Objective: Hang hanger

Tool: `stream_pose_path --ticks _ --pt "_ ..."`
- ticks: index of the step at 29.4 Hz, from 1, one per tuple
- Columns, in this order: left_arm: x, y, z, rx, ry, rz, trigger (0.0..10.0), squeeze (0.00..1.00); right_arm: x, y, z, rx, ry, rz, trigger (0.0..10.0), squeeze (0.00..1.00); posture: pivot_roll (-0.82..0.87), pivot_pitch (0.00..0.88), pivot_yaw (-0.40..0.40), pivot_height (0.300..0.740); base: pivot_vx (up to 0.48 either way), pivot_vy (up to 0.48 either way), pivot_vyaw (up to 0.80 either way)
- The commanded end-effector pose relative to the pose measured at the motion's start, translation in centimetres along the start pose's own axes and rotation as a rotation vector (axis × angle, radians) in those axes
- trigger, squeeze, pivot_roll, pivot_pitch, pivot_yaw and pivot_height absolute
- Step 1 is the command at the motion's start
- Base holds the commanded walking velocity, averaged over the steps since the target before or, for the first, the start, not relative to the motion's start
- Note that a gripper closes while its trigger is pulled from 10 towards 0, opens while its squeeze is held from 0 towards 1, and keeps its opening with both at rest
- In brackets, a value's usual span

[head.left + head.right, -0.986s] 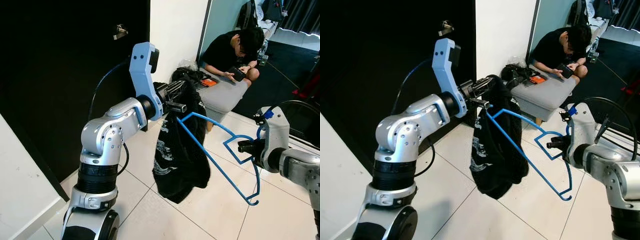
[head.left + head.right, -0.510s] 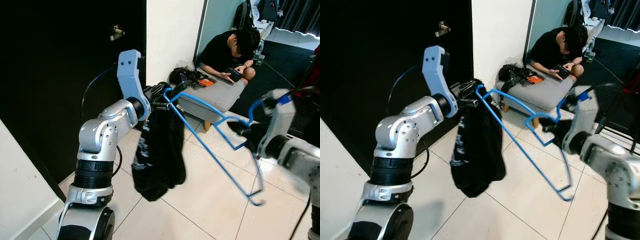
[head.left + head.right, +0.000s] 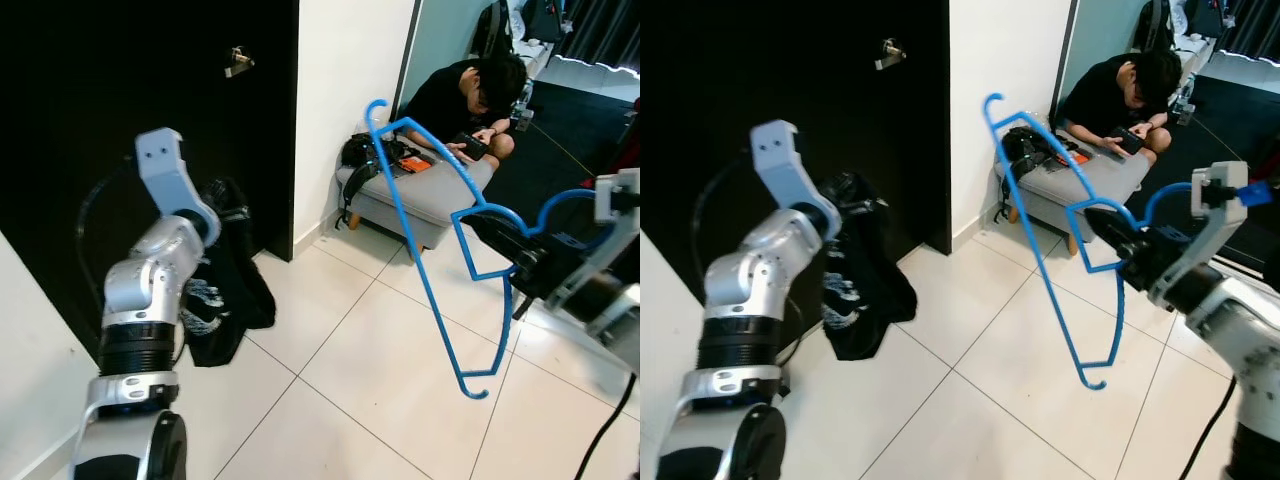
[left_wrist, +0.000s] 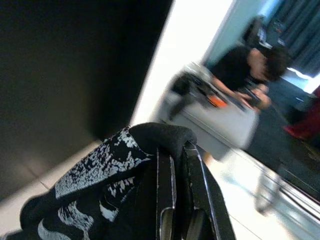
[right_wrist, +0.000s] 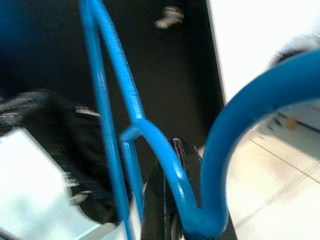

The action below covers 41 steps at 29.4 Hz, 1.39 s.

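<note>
- Our right gripper (image 3: 500, 238) pinches the blue hanger (image 3: 432, 215) near its hook; the right wrist view shows the black fingers (image 5: 162, 207) closed around the blue wire.
- We hold the hanger up in the air on our right, tilted, with one end high near the white wall (image 3: 345, 90) and the other curled end lower, above the tiled floor (image 3: 340, 380).
- Our left gripper (image 4: 175, 200) clamps the black garment (image 3: 225, 290), its fingers pressed together on a fold of the white-printed cloth.
- The garment hangs from that gripper on our left, in front of the black door (image 3: 120, 120), well apart from the hanger, its lower part well above the floor.
- Beyond the hanger, a person (image 3: 465, 95) in black crouches at a grey cushioned stool (image 3: 420, 195), bent over a small device.
- A metal handle (image 3: 238, 62) sits high on the door.
</note>
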State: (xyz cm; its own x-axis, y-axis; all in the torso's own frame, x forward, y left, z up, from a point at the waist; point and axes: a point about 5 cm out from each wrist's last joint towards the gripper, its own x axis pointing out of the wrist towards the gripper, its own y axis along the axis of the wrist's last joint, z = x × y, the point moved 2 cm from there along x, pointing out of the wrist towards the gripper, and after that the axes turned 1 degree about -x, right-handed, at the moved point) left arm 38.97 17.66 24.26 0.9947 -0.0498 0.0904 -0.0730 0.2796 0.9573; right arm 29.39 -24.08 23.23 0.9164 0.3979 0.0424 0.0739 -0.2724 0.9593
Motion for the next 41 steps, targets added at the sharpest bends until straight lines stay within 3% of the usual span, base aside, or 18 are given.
stream_pose_path --ticks 1,5,6,7,8,11,14,17,20,22,24,27,33,37,41 --pt "-0.6 -1.9 -0.1 0.089 -0.015 -0.017 10.0 0.0 0.6 -1.9 -0.5 0.031 0.012 -0.01 10.0 0.0 -0.03 0.038 -0.031 0.74 0.0 0.0 0.0" --pt "-1.1 -3.1 -0.2 0.121 -0.025 -0.037 10.0 0.0 0.7 -2.7 -0.8 0.052 0.026 -0.004 10.0 0.0 -0.03 0.038 -0.031 0.74 0.0 0.0 0.0" --pt "-2.7 -5.4 -0.4 0.117 -0.056 -0.084 10.0 0.0 0.5 -4.9 -1.2 0.112 0.038 -0.025 10.0 0.0 -0.02 0.049 -0.036 0.74 0.0 0.0 0.0" --pt "-4.7 -7.3 -0.6 0.082 -0.08 -0.122 10.0 0.0 0.1 -5.8 -2.0 0.138 0.076 -0.016 10.0 0.0 -0.01 0.056 -0.037 0.74 0.0 0.0 0.0" --pt "-4.7 -7.3 -0.6 0.082 -0.08 -0.122 10.0 0.0 0.1 -5.8 -2.0 0.138 0.076 -0.016 10.0 0.0 -0.01 0.056 -0.037 0.74 0.0 0.0 0.0" --pt "-8.5 -8.3 0.2 -0.072 -0.177 -0.163 10.0 0.0 -0.5 -5.9 -2.9 0.187 0.16 0.008 10.0 0.0 0.0 0.07 -0.029 0.74 0.0 0.0 0.27" --pt "-8.5 -8.3 0.2 -0.072 -0.177 -0.163 10.0 0.0 -0.5 -5.9 -2.9 0.187 0.16 0.008 10.0 0.0 0.0 0.07 -0.029 0.74 0.0 0.0 0.8" --pt "-10.5 -8.9 -0.1 -0.153 -0.224 -0.216 10.0 0.0 -0.8 -6.3 -2.8 0.273 0.2 0.034 10.0 0.0 0.0 0.071 -0.019 0.74 0.0 0.0 0.8" --pt "-11.2 -9.0 -0.2 -0.171 -0.248 -0.221 10.0 0.0 -0.9 -6.1 -2.9 0.31 0.226 0.064 10.0 0.0 0.02 0.078 -0.017 0.74 0.0 0.0 0.8" --pt "-12.4 -9.2 -0.8 -0.237 -0.248 -0.219 10.0 0.0 -0.9 -5.8 -3.6 0.369 0.298 0.11 10.0 0.0 0.05 0.081 -0.015 0.74 0.0 0.0 0.8" --pt "-12.9 -9.2 -1.1 -0.286 -0.241 -0.203 10.0 0.0 -1.0 -5.8 -4.3 0.41 0.369 0.122 10.0 0.0 0.06 0.08 -0.018 0.74 0.0 0.0 0.8" --pt "-12.6 -9.0 -0.9 -0.284 -0.254 -0.186 10.0 0.0 -1.2 -5.8 -4.8 0.436 0.422 0.129 10.0 0.0 0.07 0.074 -0.021 0.74 0.0 0.0 0.8" --pt "-12.6 -9.2 -0.7 -0.296 -0.272 -0.21 10.0 0.0 -1.6 -6.3 -4.5 0.472 0.424 0.121 10.0 0.0 0.06 0.064 -0.01 0.74 0.0 0.0 0.8" --pt "-12.7 -9.5 -0.4 -0.282 -0.297 -0.247 10.0 0.0 -1.9 -6.5 -4.5 0.481 0.41 0.128 10.0 0.0 0.05 0.063 0.0 0.74 0.0 0.0 0.8" --pt "-12.7 -10.3 -0.4 -0.186 -0.314 -0.321 10.0 0.0 -2.3 -6.3 -4.5 0.494 0.403 0.154 10.0 0.0 0.06 0.074 0.011 0.74 -0.48 0.0 0.8"
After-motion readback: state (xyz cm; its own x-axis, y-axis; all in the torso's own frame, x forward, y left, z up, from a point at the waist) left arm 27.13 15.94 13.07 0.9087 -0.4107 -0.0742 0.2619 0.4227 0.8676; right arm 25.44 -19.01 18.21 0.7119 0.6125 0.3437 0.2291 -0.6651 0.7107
